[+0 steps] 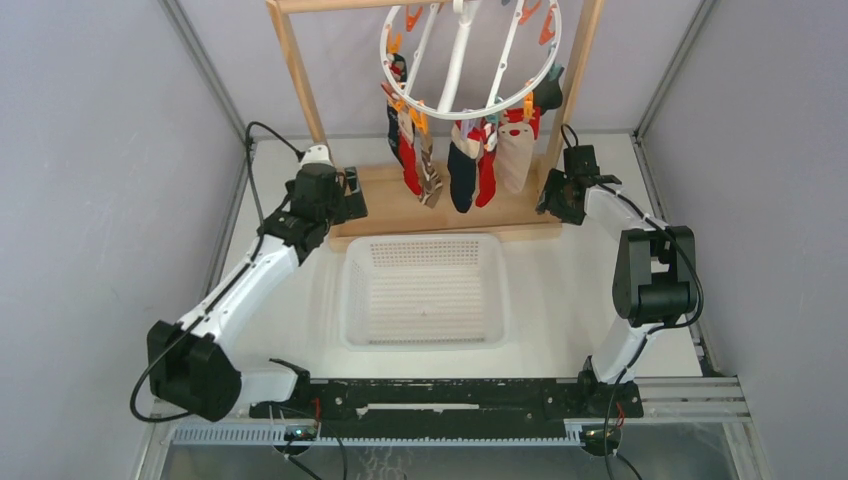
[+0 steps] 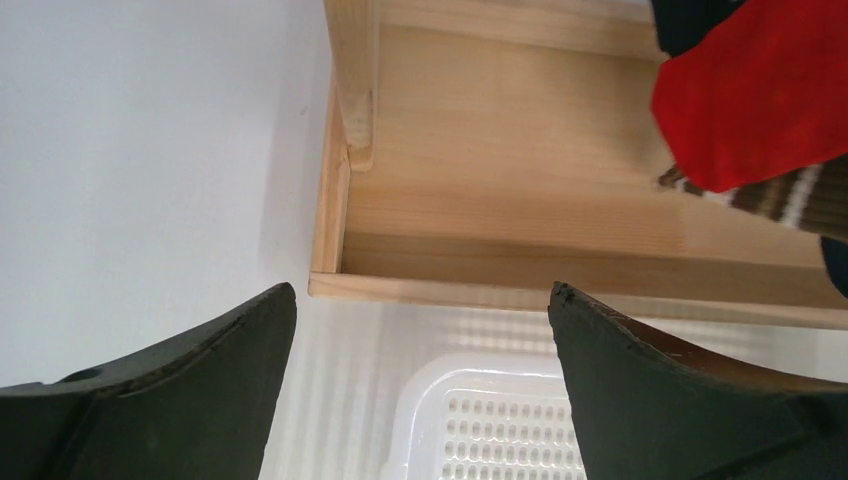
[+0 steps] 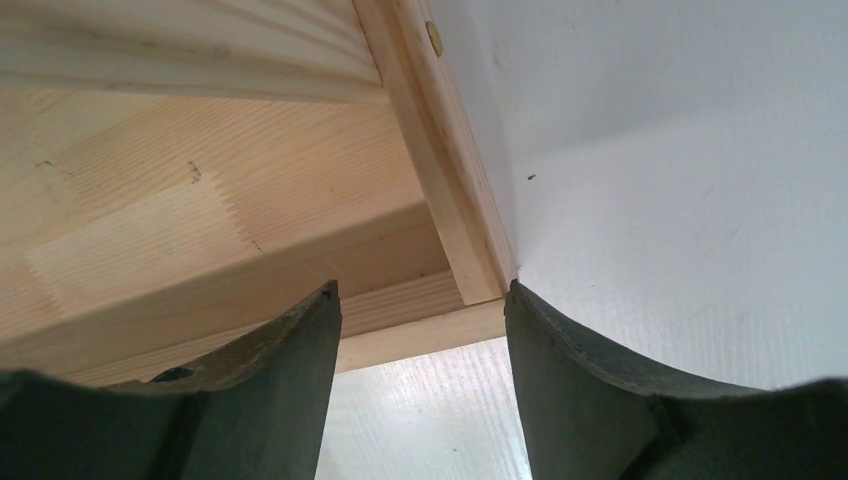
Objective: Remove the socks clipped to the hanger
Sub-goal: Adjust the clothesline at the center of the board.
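Socks (image 1: 470, 165) hang clipped along the near rim of the round white hanger (image 1: 460, 116), above the wooden rack base (image 1: 380, 205) (white basket (image 1: 425, 240) just in front). Left gripper (image 2: 420, 300): jaws wide apart, empty, at the base's left end. Right gripper (image 3: 420, 295): jaws apart, empty, at its right corner.
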Controlling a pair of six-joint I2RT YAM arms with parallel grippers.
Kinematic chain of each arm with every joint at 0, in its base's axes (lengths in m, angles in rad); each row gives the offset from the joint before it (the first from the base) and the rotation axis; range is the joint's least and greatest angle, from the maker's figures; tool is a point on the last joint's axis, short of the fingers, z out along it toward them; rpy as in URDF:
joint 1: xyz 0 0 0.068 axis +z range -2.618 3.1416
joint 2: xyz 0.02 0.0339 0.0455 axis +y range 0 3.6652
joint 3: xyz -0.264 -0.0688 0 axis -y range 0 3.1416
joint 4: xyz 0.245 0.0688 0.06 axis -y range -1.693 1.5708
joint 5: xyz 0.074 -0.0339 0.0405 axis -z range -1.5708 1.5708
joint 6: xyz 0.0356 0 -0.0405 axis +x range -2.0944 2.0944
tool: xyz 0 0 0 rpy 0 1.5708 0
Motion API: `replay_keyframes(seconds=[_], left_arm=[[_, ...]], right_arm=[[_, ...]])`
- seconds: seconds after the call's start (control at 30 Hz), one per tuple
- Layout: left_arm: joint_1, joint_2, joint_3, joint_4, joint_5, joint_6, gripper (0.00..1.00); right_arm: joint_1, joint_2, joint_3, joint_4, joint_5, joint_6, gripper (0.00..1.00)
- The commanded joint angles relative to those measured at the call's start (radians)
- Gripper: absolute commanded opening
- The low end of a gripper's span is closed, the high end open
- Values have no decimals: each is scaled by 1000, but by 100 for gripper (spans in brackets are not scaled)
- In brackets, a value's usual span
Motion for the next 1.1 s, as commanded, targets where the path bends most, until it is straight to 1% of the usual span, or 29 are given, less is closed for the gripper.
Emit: replay_keyframes(seconds=[0.0, 0.2, 0.43, 0.6, 0.7, 0.8, 0.9, 1.07], left_arm=[[24, 49, -35, 85, -1, -41, 100], [47, 129, -47, 130, -12, -56, 100], [77, 209, -35, 136, -18, -55, 100], [119, 258, -44, 144, 39, -59, 98], [125, 287, -43, 144, 68, -59, 94], [128, 317, -31, 135, 97, -54, 85], [134, 346, -23, 121, 126, -49, 74], [146, 348, -49, 121, 154, -51, 67]], right_arm=[[-5, 6, 27, -21, 40, -20, 68], [-14, -6, 1, -20, 62, -22, 67], [-18, -7, -8, -15, 74, -15, 65], [-19, 17, -8, -25, 66, -17, 65], [-24, 27, -7, -30, 47, -17, 65], [-24, 35, -8, -39, 44, -16, 64], [-23, 36, -19, -41, 40, -15, 59], [-23, 30, -45, -36, 34, -16, 54]])
